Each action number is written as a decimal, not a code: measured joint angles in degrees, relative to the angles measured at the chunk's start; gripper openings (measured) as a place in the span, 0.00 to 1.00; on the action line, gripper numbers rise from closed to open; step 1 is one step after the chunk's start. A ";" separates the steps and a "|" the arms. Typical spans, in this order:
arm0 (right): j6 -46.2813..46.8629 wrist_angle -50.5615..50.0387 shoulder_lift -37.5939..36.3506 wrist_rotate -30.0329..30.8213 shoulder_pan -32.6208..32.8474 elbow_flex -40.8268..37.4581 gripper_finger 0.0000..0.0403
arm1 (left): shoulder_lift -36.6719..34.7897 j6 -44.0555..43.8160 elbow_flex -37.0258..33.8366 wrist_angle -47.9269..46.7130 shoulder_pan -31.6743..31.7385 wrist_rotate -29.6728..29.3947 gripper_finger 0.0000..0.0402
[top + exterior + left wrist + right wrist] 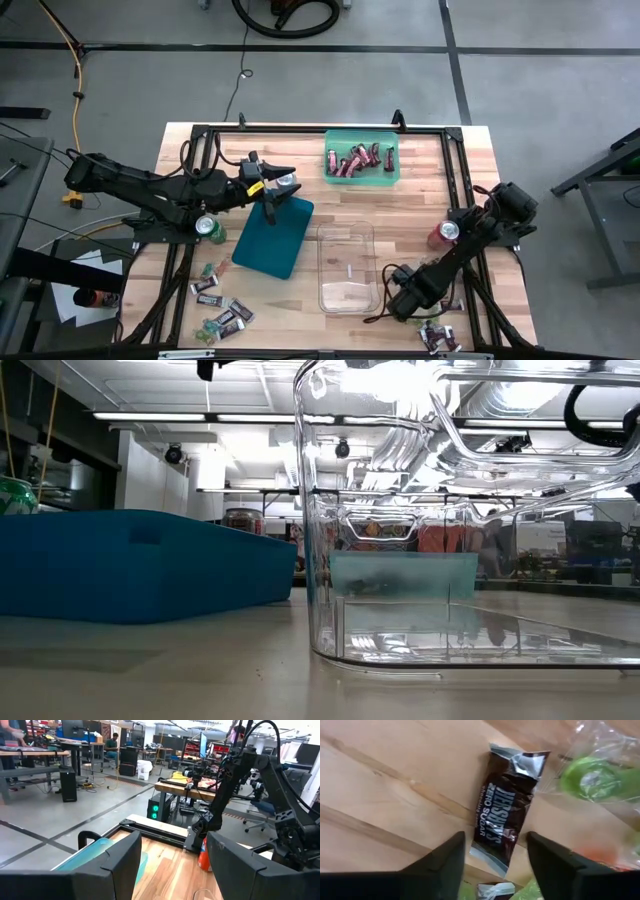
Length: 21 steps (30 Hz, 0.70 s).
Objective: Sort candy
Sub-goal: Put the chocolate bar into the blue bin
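Hovering low at the table's near right corner, the right gripper hangs over a small candy pile, beside the clear bin. Its wrist view shows parted fingers straddling a dark Hershey's Zero Sugar bar (lying flat on wood), not yet clamped, probably lined up for a pick. Across, the left gripper waits open above the blue bin.
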 joint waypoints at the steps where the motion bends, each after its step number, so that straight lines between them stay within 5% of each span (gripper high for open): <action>1: -0.34 -0.20 -0.28 0.05 0.00 -0.03 0.39 | 0.00 0.01 0.01 0.00 0.00 0.00 0.53; 6: -4.83 -2.61 -4.93 0.72 1.20 -0.37 0.04 | -0.02 0.03 0.01 0.00 0.00 0.00 0.53; 11: -9.14 -11.27 -17.89 5.62 1.02 0.12 0.03 | -1.48 0.05 0.00 0.38 0.00 0.00 0.53; 18: -26.02 -15.73 -36.32 36.03 -4.36 5.35 0.01 | -5.87 0.05 -0.01 0.45 0.00 -0.02 0.53; 21: -38.83 -12.06 -38.28 40.94 -10.38 5.97 0.01 | -7.58 0.06 -0.01 0.42 0.00 -0.02 0.53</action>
